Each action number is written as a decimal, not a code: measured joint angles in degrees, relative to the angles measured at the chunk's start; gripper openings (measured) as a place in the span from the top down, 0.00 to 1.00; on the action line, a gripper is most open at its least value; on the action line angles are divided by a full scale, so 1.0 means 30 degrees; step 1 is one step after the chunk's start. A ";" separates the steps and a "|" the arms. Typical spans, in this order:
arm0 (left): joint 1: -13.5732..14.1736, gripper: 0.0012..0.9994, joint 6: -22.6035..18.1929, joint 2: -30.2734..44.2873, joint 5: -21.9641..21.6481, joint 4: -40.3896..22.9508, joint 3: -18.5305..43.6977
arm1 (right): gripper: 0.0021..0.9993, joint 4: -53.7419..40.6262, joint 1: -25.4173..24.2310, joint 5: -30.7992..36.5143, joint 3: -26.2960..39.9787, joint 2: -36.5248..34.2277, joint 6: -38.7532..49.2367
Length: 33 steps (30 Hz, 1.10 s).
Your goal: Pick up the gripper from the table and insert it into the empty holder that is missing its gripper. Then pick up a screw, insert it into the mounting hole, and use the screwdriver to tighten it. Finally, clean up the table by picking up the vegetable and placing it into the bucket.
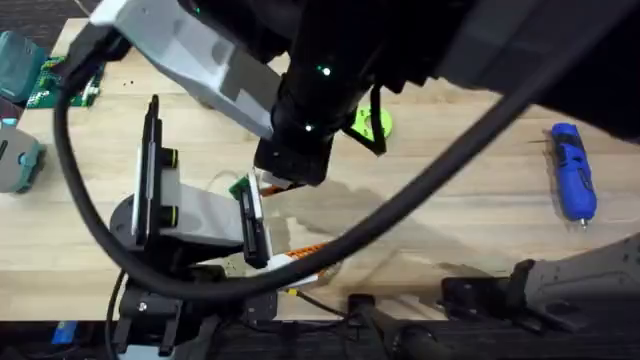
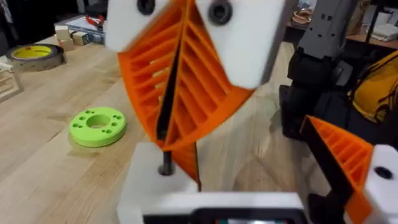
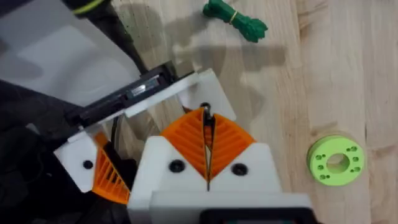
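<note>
My right gripper point(image 3: 207, 146) is shut, its orange pads point(image 2: 205, 93) pinching a thin dark screw point(image 2: 165, 163). The screw's lower end meets the white holder point(image 2: 146, 186), which is one finger of my open left gripper point(image 2: 261, 186). An orange strip, the gripper point(image 2: 186, 163), runs along the holder's inner face. The left gripper's other finger carries an orange ribbed pad point(image 2: 345, 155). In the overhead view both grippers meet at centre left, right gripper point(image 1: 275, 185) over left gripper point(image 1: 285, 225). The dark green vegetable point(image 3: 236, 18) lies just beyond them. At the table's right side lies the blue screwdriver point(image 1: 573, 185). The bucket is out of view.
A lime green ring disc point(image 1: 368, 122) lies behind the grippers. A roll of tape point(image 2: 34, 56) sits at the far side, a green circuit board point(image 1: 50, 80) at the back left. The right arm crosses dark and large over the middle; its cable point(image 1: 420, 195) hangs across.
</note>
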<state>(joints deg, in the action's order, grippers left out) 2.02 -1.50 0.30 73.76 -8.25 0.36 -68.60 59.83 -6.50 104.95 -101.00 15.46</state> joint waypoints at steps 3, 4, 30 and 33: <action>0.0000 0.01 0.0000 -0.0003 0.0000 0.0000 0.0000 | 1.00 0.0000 0.0000 0.0000 0.0000 0.0003 0.0000; 0.0000 0.01 0.0000 0.0004 0.0000 0.0000 0.0000 | 1.00 0.0007 0.0000 0.0000 0.0000 0.0003 0.0000; 0.0117 0.01 0.0306 0.0005 0.0204 -0.0051 0.0000 | 1.00 0.0270 -0.0006 -0.0634 0.0007 -0.0384 0.0000; 0.0117 0.01 0.0313 0.0005 0.0204 -0.0051 0.0000 | 1.00 0.0270 0.0000 -0.0384 0.0007 -0.0384 0.0000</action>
<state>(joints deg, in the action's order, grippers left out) 2.37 -0.56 0.32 74.37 -8.40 0.36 -67.79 59.83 -7.65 104.97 -102.15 15.46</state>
